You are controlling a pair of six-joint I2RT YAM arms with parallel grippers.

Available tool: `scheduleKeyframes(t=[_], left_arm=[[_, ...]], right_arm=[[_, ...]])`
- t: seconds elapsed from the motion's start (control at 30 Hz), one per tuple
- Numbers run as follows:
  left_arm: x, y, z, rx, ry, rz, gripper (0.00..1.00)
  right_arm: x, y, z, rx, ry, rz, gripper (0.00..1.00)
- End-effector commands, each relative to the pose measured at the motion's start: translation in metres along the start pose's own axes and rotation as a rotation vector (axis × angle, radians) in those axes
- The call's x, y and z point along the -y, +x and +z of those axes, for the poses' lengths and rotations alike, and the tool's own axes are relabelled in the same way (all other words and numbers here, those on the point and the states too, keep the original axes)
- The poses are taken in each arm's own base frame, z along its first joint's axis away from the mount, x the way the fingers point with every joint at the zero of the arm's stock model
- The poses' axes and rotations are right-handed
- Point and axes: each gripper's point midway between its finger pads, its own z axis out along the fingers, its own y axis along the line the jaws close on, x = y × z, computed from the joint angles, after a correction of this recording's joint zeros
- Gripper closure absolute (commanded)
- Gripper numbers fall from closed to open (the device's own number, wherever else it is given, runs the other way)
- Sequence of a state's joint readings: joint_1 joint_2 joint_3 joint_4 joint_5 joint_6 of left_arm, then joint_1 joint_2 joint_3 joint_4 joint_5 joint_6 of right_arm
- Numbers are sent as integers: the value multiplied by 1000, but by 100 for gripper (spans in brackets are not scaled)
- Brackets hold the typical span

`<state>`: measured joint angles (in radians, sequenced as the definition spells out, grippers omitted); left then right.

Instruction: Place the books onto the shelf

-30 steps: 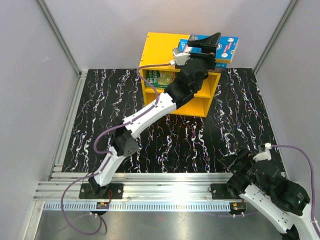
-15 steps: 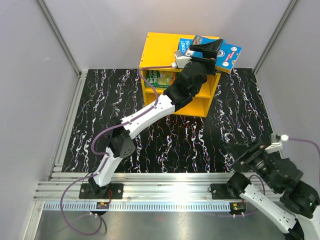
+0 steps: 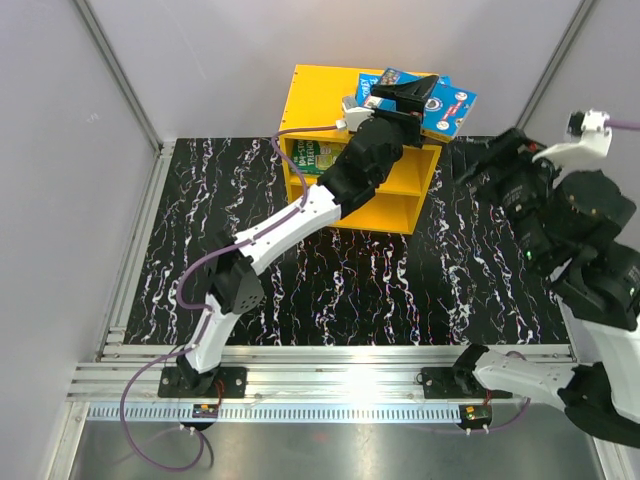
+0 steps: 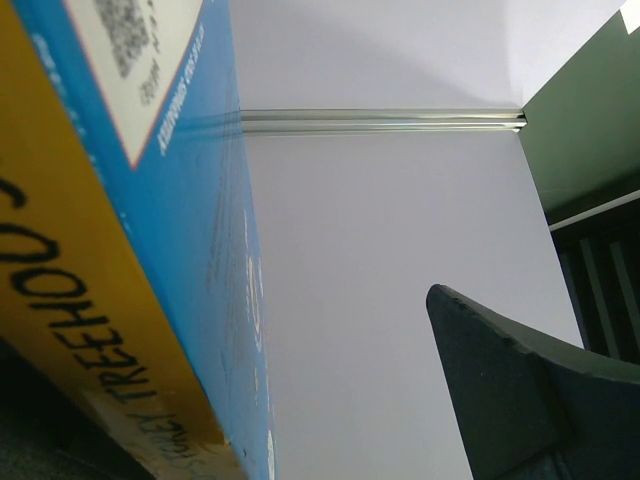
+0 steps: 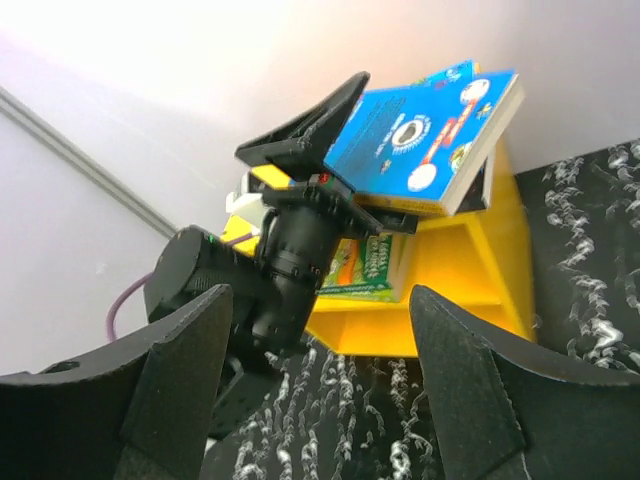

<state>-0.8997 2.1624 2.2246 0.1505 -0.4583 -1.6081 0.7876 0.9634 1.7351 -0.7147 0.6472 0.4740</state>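
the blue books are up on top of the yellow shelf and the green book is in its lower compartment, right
Not quite. The green book sits in the upper compartment of the yellow shelf, not the lower one; the top external view shows it. The blue books are up on top, as you say.

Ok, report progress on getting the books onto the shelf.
Done: a green book lies in the upper compartment of the yellow shelf. In hand: the blue books sit askew on its top, overhanging the right edge, with the open left gripper at them. The right gripper is open and empty. Left: probably squaring that stack; no book shows on the table.
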Motion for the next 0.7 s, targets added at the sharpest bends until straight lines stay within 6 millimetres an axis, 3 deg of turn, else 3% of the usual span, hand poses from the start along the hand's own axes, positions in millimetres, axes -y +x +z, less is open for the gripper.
scheduleKeyframes(t=[0.0, 0.03, 0.07, 0.1, 0.13, 0.17, 0.2, 0.23, 0.27, 0.37, 0.4, 0.47, 0.5, 0.53, 0.57, 0.6, 0.67], left_arm=[[52, -17, -10, 0, 93, -57, 1], [51, -18, -12, 0, 91, -62, 1], [45, -17, -12, -1, 85, -61, 1], [44, -18, -13, 1, 83, -64, 1], [45, -19, -14, 2, 85, -67, 1], [45, -19, -15, 0, 83, -68, 1], [43, -19, -15, -1, 81, -68, 1], [43, -20, -15, -1, 81, -68, 1], [45, -20, -16, -1, 84, -71, 1], [39, -37, -20, 57, 50, -15, 1], [40, -44, -20, 62, 56, -18, 1], [42, -44, -20, 19, 75, -30, 1], [41, -48, -17, 14, 72, -28, 1], [39, -46, -16, -9, 69, -22, 1], [46, -45, -17, -17, 77, -23, 1], [47, -46, -16, -20, 80, -18, 1], [51, -43, -15, -44, 91, -16, 1]], right_arm=[[-4, -41, -3, 57, 42, -81, 21], [-5, -14, 15, -35, 81, -167, 21], [-13, -28, 13, -30, 59, -158, 20], [-14, -26, 18, -55, 55, -173, 20], [13, -19, 39, -103, 168, -201, 22], [4, -13, 44, -181, 55, -152, 26], [7, -22, 47, -187, 28, -110, 30], [50, -35, 63, -181, 140, -73, 30], [41, -23, 64, -292, 11, -13, 28], [63, -24, 77, -351, -30, 153, 26], [82, -8, 85, -409, -3, 277, 28], [84, -14, 82, -395, -86, 340, 29], [103, 6, 89, -442, -58, 447, 29], [99, -2, 93, -403, -126, 431, 28], [94, 5, 90, -451, -205, 477, 27], [102, 21, 95, -508, -208, 608, 27], [89, 13, 95, -492, -356, 578, 27]])
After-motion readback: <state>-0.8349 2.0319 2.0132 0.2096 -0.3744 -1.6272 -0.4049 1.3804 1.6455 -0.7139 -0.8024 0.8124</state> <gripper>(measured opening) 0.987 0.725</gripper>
